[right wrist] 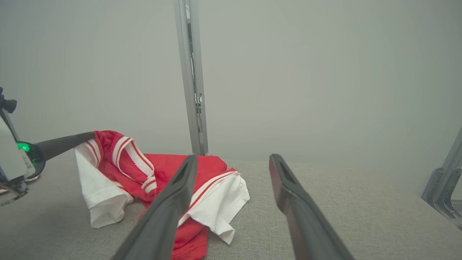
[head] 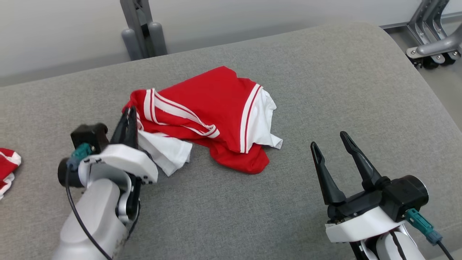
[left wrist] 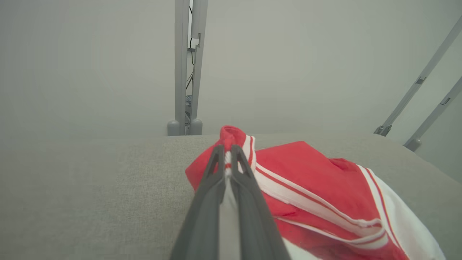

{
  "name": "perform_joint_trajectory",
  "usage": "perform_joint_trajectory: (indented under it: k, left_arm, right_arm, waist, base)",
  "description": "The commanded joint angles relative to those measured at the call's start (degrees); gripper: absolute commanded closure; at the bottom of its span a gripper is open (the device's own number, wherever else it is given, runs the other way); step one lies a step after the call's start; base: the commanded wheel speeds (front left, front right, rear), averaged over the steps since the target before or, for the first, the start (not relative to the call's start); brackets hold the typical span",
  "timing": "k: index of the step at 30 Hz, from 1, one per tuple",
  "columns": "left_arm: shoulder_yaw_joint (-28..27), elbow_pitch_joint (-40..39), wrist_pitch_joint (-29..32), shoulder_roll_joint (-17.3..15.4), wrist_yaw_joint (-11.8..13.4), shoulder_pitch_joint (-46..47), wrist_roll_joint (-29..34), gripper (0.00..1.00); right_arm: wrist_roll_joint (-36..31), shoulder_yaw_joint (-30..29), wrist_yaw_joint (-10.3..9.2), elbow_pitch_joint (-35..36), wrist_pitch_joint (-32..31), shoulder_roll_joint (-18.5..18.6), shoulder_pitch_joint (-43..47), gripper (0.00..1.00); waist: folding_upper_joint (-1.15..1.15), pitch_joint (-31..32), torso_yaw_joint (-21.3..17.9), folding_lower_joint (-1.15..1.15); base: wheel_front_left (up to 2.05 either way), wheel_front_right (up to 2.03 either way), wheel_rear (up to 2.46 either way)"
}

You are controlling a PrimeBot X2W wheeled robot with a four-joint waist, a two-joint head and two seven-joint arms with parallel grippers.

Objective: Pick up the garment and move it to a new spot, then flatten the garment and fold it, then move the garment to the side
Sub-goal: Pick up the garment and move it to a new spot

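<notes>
I have the left gripper (head: 129, 112) with its jaws pressed together, pinching a bunched red corner of the garment (head: 216, 104); that edge stands raised off the grey woven cushion (head: 325, 90). The garment is a crumpled heap of thin red, mesh-like cloth with white ribbed stripes and soft white panels, lying mid-cushion. My right gripper (head: 328, 139) hovers near its right side, jaws spread, holding nothing. Another red-and-white cloth (head: 7, 162) sits at the far left edge.
</notes>
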State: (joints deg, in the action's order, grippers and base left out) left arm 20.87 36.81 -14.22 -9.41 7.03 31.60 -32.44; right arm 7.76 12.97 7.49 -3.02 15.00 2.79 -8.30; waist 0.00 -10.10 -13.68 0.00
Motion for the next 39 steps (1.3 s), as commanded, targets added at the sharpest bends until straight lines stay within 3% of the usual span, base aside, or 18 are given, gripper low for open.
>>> perform_joint_trajectory:
  k: [1,8,13,19,28,39]
  left_arm:
    - [-0.23,-0.25,-0.35,-0.01,-0.34,-0.91,-0.24,0.0]
    - [-2.66,-10.12,-0.98,0.28,0.56,-8.38,2.12,0.0]
    - [-7.24,-21.45,-0.95,2.37,1.79,-16.58,5.79,0.0]
    - [-11.26,-30.14,-0.96,4.78,1.4,-25.59,10.7,0.0]
    - [-13.3,-35.04,-0.97,6.12,-0.2,-34.36,18.32,0.0]
    - [-13.78,-34.59,-0.97,6.41,-1.21,-38.49,19.67,0.0]
  right_arm:
    - [-0.19,-0.06,0.01,-0.16,0.34,0.22,0.35,0.0]
    - [-0.35,0.68,0.01,-0.53,0.34,0.22,1.55,0.0]
    - [0.39,1.53,0.01,-1.35,0.34,0.21,2.67,0.0]
    - [0.6,2.04,0.01,-1.86,0.34,0.27,3.89,0.0]
    - [-0.36,-1.38,0.01,-2.35,0.34,0.26,7.49,0.0]
    - [0.12,-4.34,0.01,-3.8,0.34,0.25,9.89,0.0]
  waist:
    - [0.0,0.51,0.5,0.0]
    - [0.0,3.17,3.1,0.0]
    - [0.0,5.31,5.99,0.0]
    - [0.0,8.06,9.54,0.0]
    - [0.0,11.04,13.89,0.0]
    - [0.0,11.93,14.96,0.0]
  base:
    - [0.0,0.0,0.0]
    - [0.0,0.0,0.0]
    - [0.0,0.0,0.0]
    - [0.0,0.0,0.0]
    - [0.0,0.0,0.0]
    - [0.0,0.0,0.0]
